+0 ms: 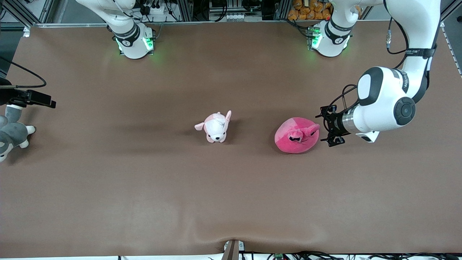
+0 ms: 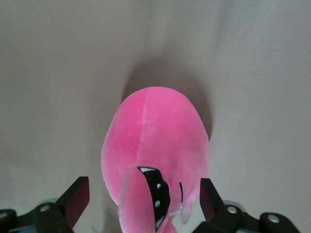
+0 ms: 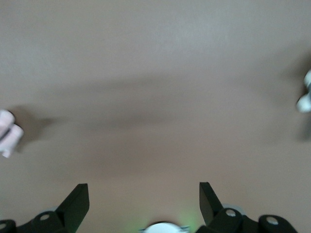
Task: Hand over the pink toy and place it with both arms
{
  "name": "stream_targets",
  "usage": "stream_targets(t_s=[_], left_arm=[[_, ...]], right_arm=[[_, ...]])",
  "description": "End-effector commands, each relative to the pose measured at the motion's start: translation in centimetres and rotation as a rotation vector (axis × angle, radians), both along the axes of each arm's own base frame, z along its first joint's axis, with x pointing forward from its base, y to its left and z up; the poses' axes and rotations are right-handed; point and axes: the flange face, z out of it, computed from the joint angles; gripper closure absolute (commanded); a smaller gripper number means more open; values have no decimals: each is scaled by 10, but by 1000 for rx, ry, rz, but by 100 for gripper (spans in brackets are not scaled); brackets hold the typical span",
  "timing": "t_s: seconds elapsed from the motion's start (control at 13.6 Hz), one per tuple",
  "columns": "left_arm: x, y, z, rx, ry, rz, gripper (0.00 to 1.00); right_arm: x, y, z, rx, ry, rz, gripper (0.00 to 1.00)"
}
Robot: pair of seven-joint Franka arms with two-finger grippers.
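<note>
Right now the work sits at its opening step, the first pick-up. The pink toy [image 1: 297, 135] lies on the brown tabletop [image 1: 144, 187], a little right of centre in the front view, with the pale plush puppy [image 1: 216, 127] near the frame's middle. The left gripper [image 1: 326, 127] is still well above the table near the toy's edge, on the side toward the left arm's end of the tabletop; in the left wrist view its fingers [image 2: 75, 196] stand spread wide to either side of the toy [image 2: 155, 145], not yet pressing it. The right gripper [image 3: 144, 201] moves just inside the front view's left edge above bare tabletop, fingers likewise released and holding nothing, with a grey-and-white plush [image 1: 12, 135] lying at that edge. Next, I judge, the left gripper needs to ease down and close on the soft body, then lift it toward the middle for the handover.
</note>
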Motion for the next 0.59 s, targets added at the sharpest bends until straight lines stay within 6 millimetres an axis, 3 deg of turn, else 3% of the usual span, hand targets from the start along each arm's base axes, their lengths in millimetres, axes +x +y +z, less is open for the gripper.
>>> stream_targets(t_s=[0.0, 0.29, 0.44, 0.52], left_arm=[[4, -2, -11, -38, 3, 61, 0], [5, -10, -23, -80, 27, 94, 0], [5, -9, -25, -103, 36, 119, 52], [6, -6, -25, -107, 36, 127, 68]], right_arm=[[-5, 42, 8, 45, 60, -217, 0], [0, 130, -1, 50, 145, -470, 0], [0, 172, -1, 69, 192, -624, 0], [-1, 190, -5, 61, 237, -721, 0]])
